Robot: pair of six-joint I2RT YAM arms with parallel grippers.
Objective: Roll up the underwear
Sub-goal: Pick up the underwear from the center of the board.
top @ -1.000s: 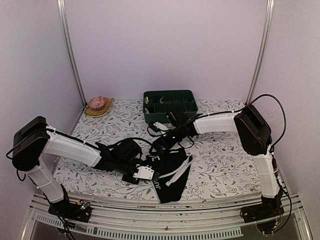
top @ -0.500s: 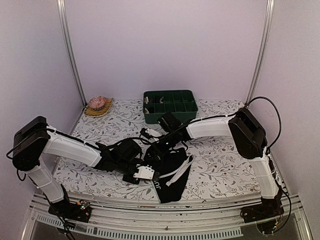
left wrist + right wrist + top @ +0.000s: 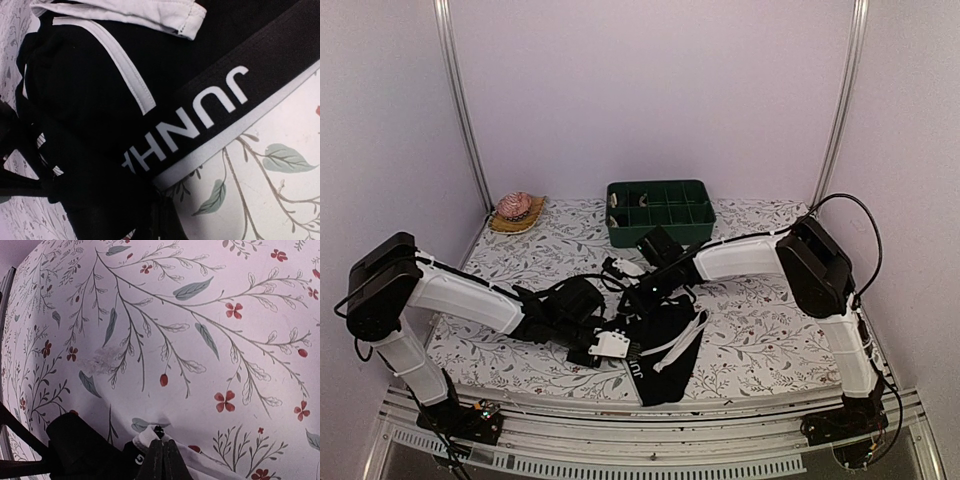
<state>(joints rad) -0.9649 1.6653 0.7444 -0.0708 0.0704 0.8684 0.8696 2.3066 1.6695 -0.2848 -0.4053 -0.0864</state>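
Observation:
The underwear (image 3: 665, 342) is black with white stripes and lies bunched near the table's front edge. In the left wrist view its waistband (image 3: 200, 107) shows white lettering. My left gripper (image 3: 620, 347) is shut at the garment's left side, and its dark jaws (image 3: 161, 220) meet on the waistband's end. My right gripper (image 3: 625, 297) reaches in from the right to the garment's far left corner. Its jaws (image 3: 164, 447) are shut on a white fold of the waistband edge (image 3: 149, 434), with black fabric (image 3: 85, 450) to the left.
A green divided bin (image 3: 660, 211) stands at the back centre of the floral tablecloth (image 3: 770, 320). A pink object on a yellow mat (image 3: 516, 211) sits at the back left. Metal posts rise at both back corners.
My right arm has swung left and down to the underwear's far corner, and its jaws have gone from open to shut on the waistband edge. The left arm has stayed put.

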